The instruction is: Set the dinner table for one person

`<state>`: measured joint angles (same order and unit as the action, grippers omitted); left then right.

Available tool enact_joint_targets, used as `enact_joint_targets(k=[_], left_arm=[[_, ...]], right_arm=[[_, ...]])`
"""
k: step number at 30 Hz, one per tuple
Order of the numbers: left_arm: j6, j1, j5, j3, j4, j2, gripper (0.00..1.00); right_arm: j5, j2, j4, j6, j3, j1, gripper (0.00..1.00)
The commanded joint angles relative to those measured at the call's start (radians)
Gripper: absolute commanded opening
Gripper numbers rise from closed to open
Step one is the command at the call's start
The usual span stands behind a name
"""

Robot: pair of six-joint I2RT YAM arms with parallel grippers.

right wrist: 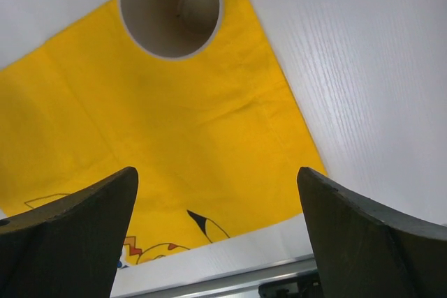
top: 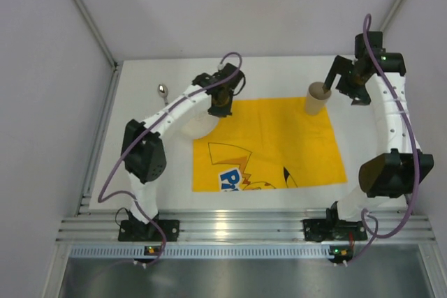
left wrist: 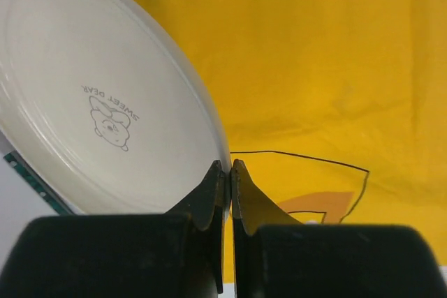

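White plate (left wrist: 105, 88), pinched at its rim by my left gripper (left wrist: 228, 167), overlaps the left edge of the yellow mat (top: 279, 137) on the dinner table (top: 140, 172), centre-left in the top view; mat centre lies rightward. Right gripper (right wrist: 216, 193) gapes empty.

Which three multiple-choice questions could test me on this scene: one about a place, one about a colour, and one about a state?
1. Where does the cup stand?
A. at the far right corner of the mat
B. at its near left corner
C. at its middle

2. What colour is the mat?
A. white
B. yellow
C. green

3. In what state is the right gripper?
A. shut on the cup
B. shut and empty
C. open

Key:
1 A: the top view shows the cup at that corner.
2 B: the cloth is yellow in every view.
3 C: the right wrist view shows its jaws wide apart, with nothing between them.
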<state>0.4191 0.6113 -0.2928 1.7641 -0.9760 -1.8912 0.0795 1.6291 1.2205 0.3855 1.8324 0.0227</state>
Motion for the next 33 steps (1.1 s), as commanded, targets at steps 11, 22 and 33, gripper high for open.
enact_joint_targets(k=[11,22,33], left_arm=[[-0.022,0.349,0.187,0.468,-0.098,-0.367,0.00],[-0.034,0.386,0.454,0.184,0.091,-0.312,0.44],[0.047,0.250,0.210,0.095,0.115,-0.006,0.99]], right_arm=[[0.081,-0.253,0.025,-0.027,-0.200,0.056,0.99],[0.086,-0.330,0.014,-0.017,-0.295,0.077,1.00],[0.060,-0.383,-0.029,-0.033,-0.282,0.060,1.00]])
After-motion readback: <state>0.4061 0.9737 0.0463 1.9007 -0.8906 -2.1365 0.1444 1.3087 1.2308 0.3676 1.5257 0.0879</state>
